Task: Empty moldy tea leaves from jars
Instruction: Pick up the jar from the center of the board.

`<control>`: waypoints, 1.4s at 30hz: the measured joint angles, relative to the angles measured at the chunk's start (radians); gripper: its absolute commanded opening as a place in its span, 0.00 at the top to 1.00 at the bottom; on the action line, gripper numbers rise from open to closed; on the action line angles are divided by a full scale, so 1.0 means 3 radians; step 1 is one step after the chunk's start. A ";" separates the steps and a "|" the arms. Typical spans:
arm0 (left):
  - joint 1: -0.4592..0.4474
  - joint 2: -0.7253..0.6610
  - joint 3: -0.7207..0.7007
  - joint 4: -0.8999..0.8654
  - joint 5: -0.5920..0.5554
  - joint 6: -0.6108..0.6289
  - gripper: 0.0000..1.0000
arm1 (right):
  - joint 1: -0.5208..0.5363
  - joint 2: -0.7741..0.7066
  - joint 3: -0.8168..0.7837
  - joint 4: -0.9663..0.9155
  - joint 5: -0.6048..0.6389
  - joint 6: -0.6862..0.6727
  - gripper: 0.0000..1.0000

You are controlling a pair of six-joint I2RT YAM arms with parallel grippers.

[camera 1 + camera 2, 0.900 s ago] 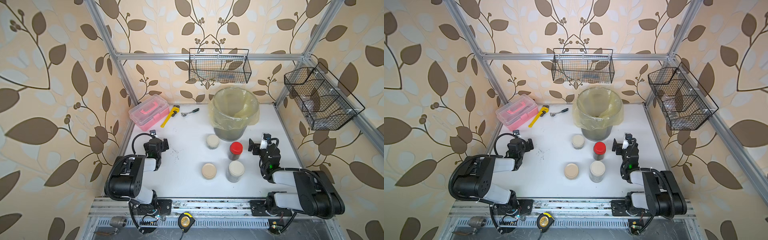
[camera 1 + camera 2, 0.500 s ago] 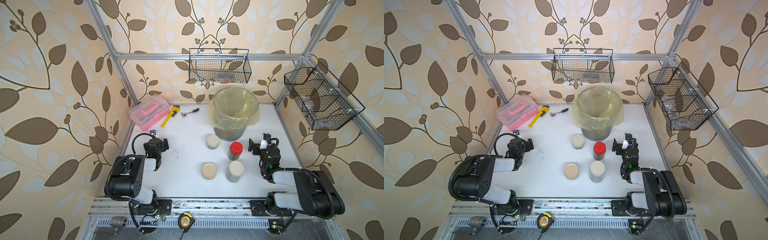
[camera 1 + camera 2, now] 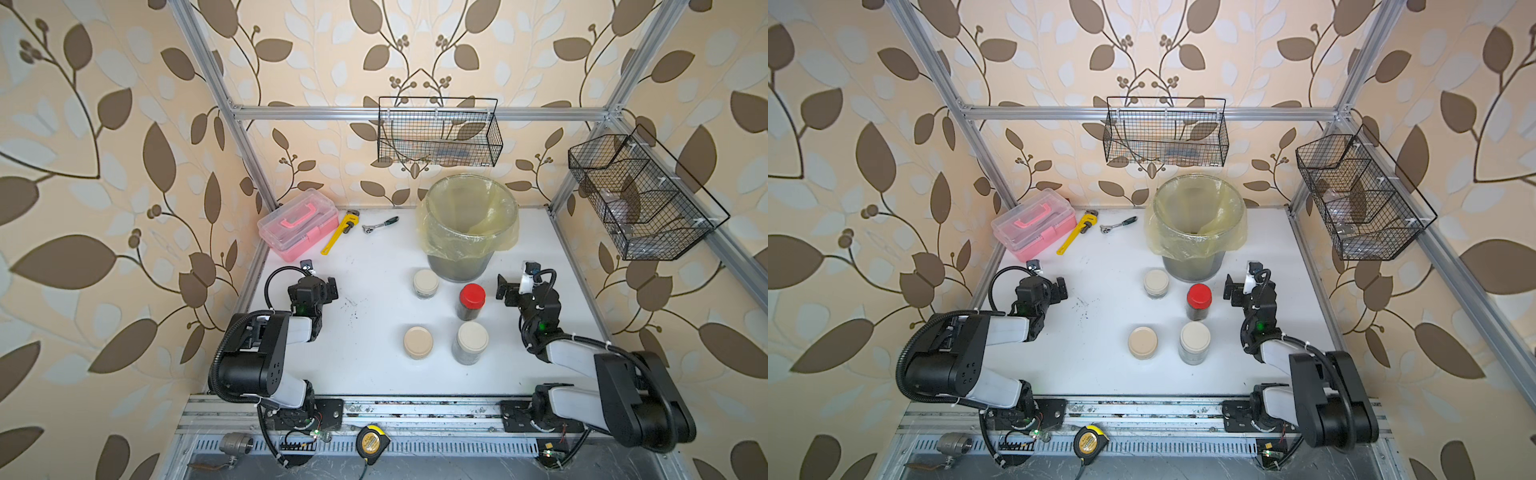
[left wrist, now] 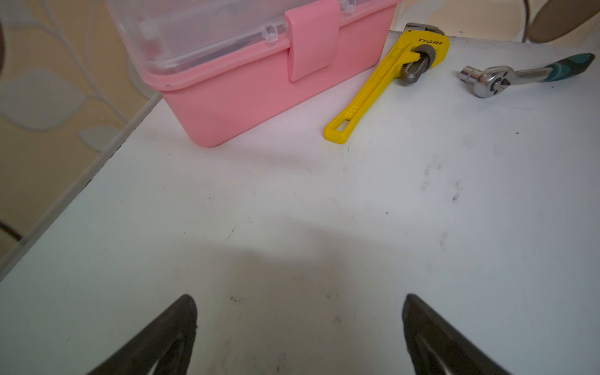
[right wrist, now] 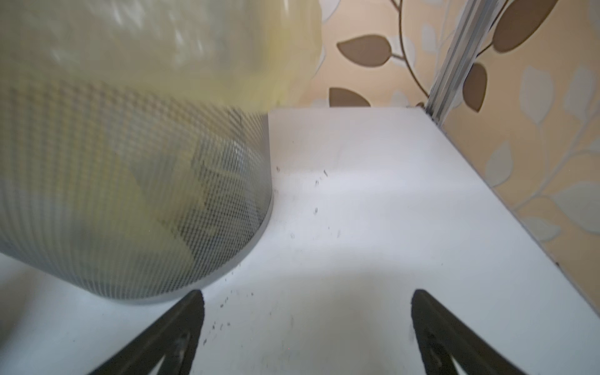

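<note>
Left gripper (image 4: 299, 301): jaws wide apart, holding nothing; it hovers low over bare table, well apart from the bin (image 3: 457, 268), on its toolbox side.
Right gripper (image 5: 308, 293): jaws wide apart, also empty; it is low and close to the bin's mesh wall, on the side away from the toolbox.
Posture, judged: both arms are folded near their bases with no jar engaged. This reads as a ready stance, the jaws set wide enough for a jar body.
Jars (image 3: 425, 282): four, upright and lidded, grouped on the robot's side of the bin. One beige-lidded jar stands close to the bin wall. The red-lidded jar (image 3: 472, 301) stands beside it, nearest the right gripper. Two more beige-lidded jars stand farther from the bin.
Moldy tea leaves (image 3: 469, 313): a dark fill shows through the glass under the red lid. The fill in the other jars is harder to read.
Specks (image 5: 224, 300): loose dark specks lie by the bin's base.
Layout, judged: the liner (image 3: 440, 232) holds the bin's mouth open behind the jars, which keeps the tipping travel short. The lids must come off first, probably with one gripper holding and the other twisting.
Table (image 3: 374, 374): white, smooth, scuffed, with scattered specks.
Bystanders: the pink toolbox (image 3: 297, 224), yellow pipe wrench (image 3: 340, 232) and ratchet (image 3: 380, 224) lie level with the bin along the back edge.
Room: an aluminium frame (image 3: 332, 113) against leaf-patterned wallpaper. One wire basket (image 3: 438, 133) hangs above the bin, and a second basket (image 3: 640, 199) hangs on the bin's right-arm side.
</note>
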 measured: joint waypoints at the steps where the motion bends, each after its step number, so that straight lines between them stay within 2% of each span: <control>1: 0.0000 -0.0132 -0.0028 -0.0019 -0.0010 0.0000 0.01 | 0.0017 -0.0198 0.0088 -0.0168 0.0090 0.0048 0.00; 5: -0.0001 -0.0926 -0.0093 -0.0365 -0.0174 -0.0168 0.01 | 0.0024 -0.0928 0.0341 -0.0750 0.0319 0.0323 0.00; 9: 0.0000 -0.1864 0.0181 -0.1143 -0.0275 -0.0744 0.01 | 0.0033 -0.1381 0.0724 -0.1591 0.0262 0.0708 0.00; 11: 0.0008 -0.2079 0.0506 -0.1545 -0.0142 -0.1100 0.01 | 0.0076 -0.1493 0.0933 -0.1980 0.0117 0.0875 0.00; 14: -0.0001 -0.2112 0.1016 -0.2021 0.0261 -0.1531 0.01 | 0.0312 -0.1625 0.1219 -0.2495 -0.0160 0.1083 0.00; 17: -0.0290 -0.1954 0.1389 -0.2407 0.0557 -0.1740 0.01 | 0.0790 -0.1656 0.1438 -0.2897 -0.0323 0.1208 0.00; 23: -0.1507 -0.1240 0.1817 -0.2899 0.0679 -0.1684 0.01 | 0.2097 -0.1312 0.1799 -0.3465 -0.0145 0.1264 0.00; 26: -0.1811 -0.0810 0.1951 -0.2986 0.0694 -0.1589 0.01 | 0.2614 -0.1111 0.1890 -0.3624 0.0065 0.1255 0.00; 28: -0.1949 -0.0529 0.2068 -0.3042 0.0685 -0.1504 0.01 | 0.2837 -0.1027 0.1909 -0.3662 0.0187 0.1244 0.00; 31: -0.2166 -0.0050 0.2373 -0.3150 0.0612 -0.1333 0.01 | 0.2993 -0.0941 0.1915 -0.3699 0.0319 0.1244 0.00; 35: -0.2377 0.0464 0.2675 -0.3164 0.0543 -0.1142 0.01 | 0.3016 -0.0900 0.1915 -0.3716 0.0439 0.1244 0.00; 42: -0.2433 0.0993 0.2969 -0.3239 0.0474 -0.0914 0.01 | 0.3021 -0.0951 0.1915 -0.3714 0.0590 0.1244 0.00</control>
